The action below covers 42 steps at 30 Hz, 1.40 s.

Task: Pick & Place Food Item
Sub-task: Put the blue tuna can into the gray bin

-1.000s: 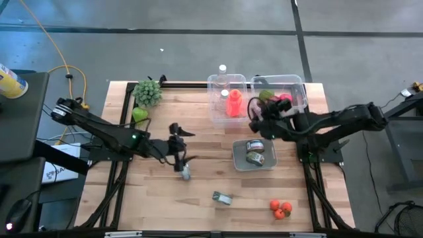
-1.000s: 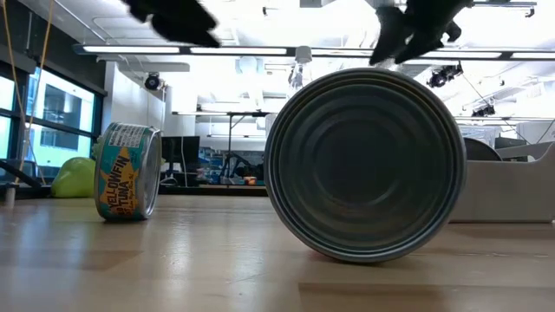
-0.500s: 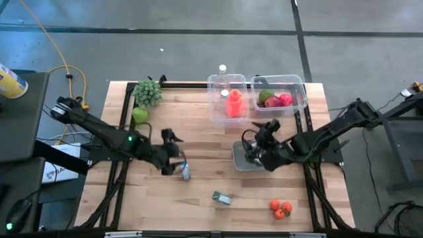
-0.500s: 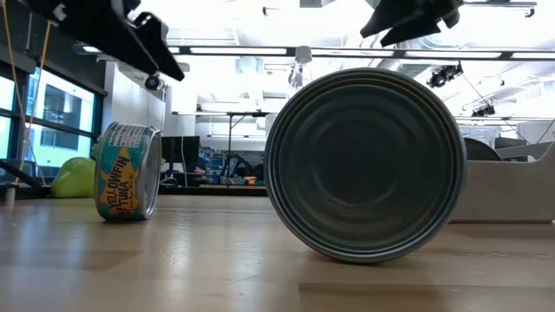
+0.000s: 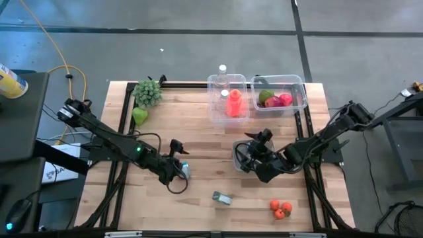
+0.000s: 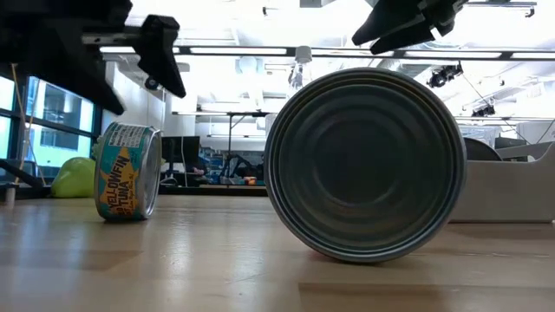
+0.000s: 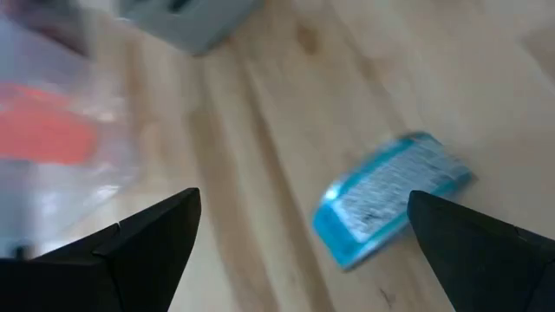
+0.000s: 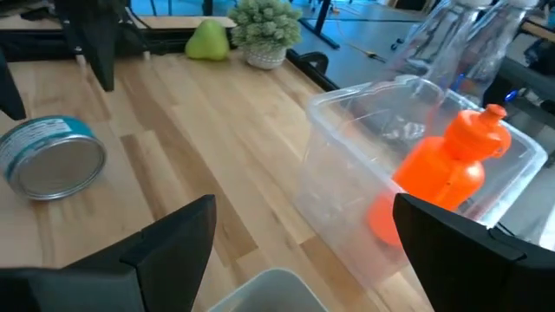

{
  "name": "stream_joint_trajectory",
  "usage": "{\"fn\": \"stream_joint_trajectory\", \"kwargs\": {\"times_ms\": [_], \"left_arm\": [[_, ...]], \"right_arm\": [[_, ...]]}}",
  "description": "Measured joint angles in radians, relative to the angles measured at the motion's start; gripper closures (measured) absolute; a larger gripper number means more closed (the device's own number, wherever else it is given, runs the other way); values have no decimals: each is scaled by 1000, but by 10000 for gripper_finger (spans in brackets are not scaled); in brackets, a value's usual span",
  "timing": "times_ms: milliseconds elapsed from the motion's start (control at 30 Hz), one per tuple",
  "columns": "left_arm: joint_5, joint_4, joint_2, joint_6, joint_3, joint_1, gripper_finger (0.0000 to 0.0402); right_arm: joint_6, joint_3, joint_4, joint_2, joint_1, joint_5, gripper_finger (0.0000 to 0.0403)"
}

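Left end effector (image 5: 180, 166) low over the counter (image 5: 198, 139), fingers spread wide, empty, right at a blue-labelled tuna can (image 5: 186, 172) lying on its side left of centre; same can under the spread fingers in the left wrist view (image 7: 392, 211). Second can (image 5: 223, 198) on its side nearer the front edge, well apart from both arms. Right end effector (image 5: 254, 158) over the grey tray (image 5: 238, 155) right of centre, fingers wide, holding nothing; whether touching the tray contents, cannot tell. At the far edge, a clear bin (image 5: 228, 99) with an orange bottle (image 5: 233, 104), and to its right another bin (image 5: 294, 92) with fruit. Plant (image 5: 148, 92) and green pear (image 5: 139, 115) at far left. Tomatoes (image 5: 281, 209) at near right.
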Motion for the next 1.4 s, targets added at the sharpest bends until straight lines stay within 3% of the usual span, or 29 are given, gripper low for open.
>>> {"fn": "stream_joint_trajectory", "kwargs": {"times_ms": [367,833,1133,1400], "left_arm": [[383,-6,27,174,0,124,4],[543,19,177,288,0,250,19],[544,47,182,266,0,252,108],[563,51,182,243,0,252,257]], "right_arm": [[-107,0,134,0,0,-73,64],[-184,0,214,0,0,-144,64],[-185,0,209,0,0,-145,64],[-185,0,209,0,0,-151,64]]}}
